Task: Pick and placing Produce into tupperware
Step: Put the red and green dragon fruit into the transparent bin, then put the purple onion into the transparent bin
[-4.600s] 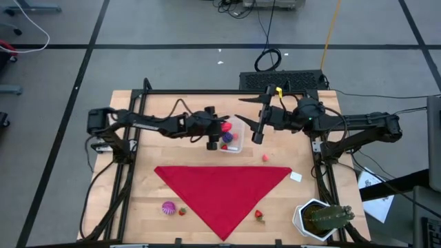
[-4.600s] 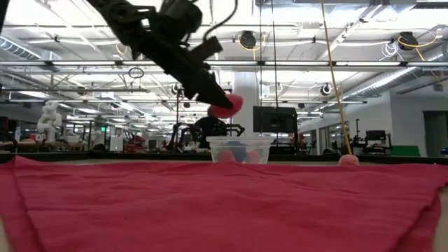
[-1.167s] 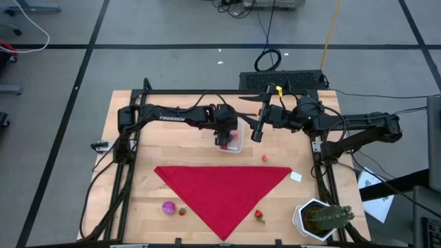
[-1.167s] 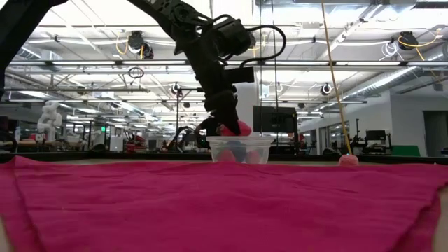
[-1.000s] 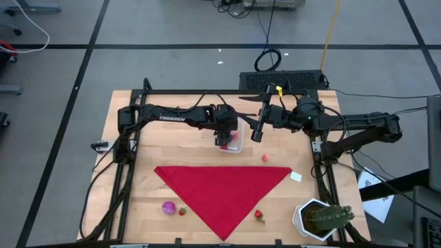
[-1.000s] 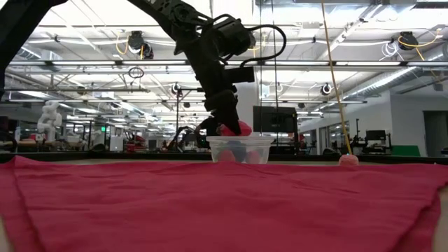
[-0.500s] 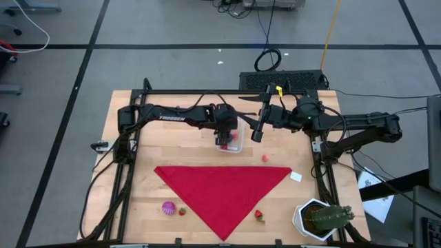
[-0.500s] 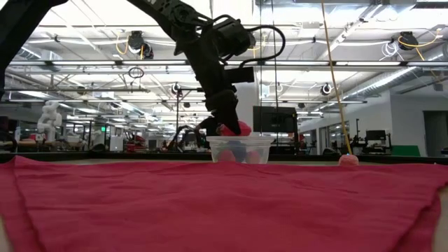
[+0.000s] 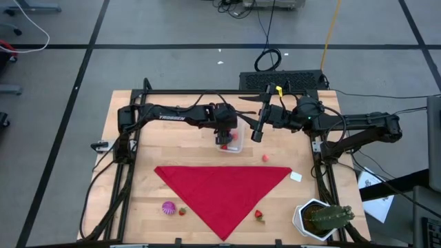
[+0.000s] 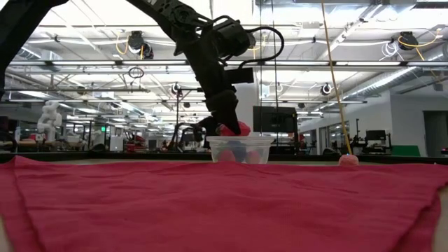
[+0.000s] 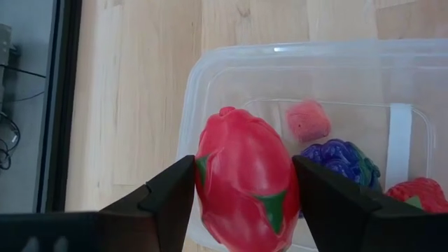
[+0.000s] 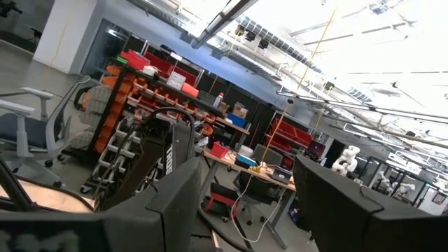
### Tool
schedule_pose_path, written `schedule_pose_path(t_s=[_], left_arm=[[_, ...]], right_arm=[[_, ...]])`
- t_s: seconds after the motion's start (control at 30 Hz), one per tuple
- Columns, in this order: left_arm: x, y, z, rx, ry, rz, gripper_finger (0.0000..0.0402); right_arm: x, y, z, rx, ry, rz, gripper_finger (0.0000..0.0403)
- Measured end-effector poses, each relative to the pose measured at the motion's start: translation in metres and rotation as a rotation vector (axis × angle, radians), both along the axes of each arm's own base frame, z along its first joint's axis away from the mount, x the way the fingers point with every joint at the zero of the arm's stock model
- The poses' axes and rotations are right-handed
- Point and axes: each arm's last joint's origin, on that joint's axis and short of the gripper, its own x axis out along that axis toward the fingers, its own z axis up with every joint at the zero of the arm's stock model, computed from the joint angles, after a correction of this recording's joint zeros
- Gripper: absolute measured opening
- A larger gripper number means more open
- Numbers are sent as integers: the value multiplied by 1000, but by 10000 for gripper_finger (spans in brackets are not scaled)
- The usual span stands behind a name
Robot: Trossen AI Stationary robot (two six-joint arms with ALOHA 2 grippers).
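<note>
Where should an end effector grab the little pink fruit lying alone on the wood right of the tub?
Take the pink fruit across its round middle, coming straight down from above. It sits alone on bare table, apart from the red cloth, so either side is free.

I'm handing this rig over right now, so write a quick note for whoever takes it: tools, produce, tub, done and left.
Left tool: shut on the red dragon fruit, just above the clear tub.
Right tool: open, empty, raised beside the tub.
Done: a pink piece, a purple piece and a red piece lie in the tub.
Left: release the dragon fruit; then the pinkish piece, magenta ball and two strawberries on the table.
</note>
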Motion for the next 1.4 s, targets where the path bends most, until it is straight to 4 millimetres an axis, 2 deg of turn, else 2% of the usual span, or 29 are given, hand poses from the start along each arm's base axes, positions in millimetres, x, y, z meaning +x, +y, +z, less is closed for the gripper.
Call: schedule_pose_path(t_s=[0.37, 0.53, 0.63, 0.73, 0.87, 0.97, 1.07, 1.17, 1.27, 1.4], left_arm=[[0, 1, 0, 8, 3, -6, 322], [1, -4, 1, 42, 19, -57, 343], [-2, -8, 11, 132, 28, -60, 343], [-11, -14, 36, 240, 25, -14, 342], [-46, -22, 81, 196, 22, 38, 344], [-83, -32, 112, 32, 25, 84, 344], [-117, -48, 128, -138, 44, 158, 344], [-145, -69, 127, -266, 77, 275, 342], [-170, -93, 113, -361, 118, 356, 342], [-194, -126, 87, -479, 176, 373, 342]], right_arm=[[0, 0, 0, 0, -1, 1, 220], [0, 0, 0, 0, -1, 1, 220], [0, 0, 0, 0, -1, 1, 220], [0, 0, 0, 3, 0, 2, 220], [1, 0, -2, 29, 20, 9, 220], [1, 0, -4, 39, 35, 11, 220], [1, 0, -5, 63, 38, 17, 220], [1, 0, -5, 85, 41, 24, 220], [1, 0, -6, 99, 45, 27, 220], [1, 0, -6, 98, 44, 27, 220]])
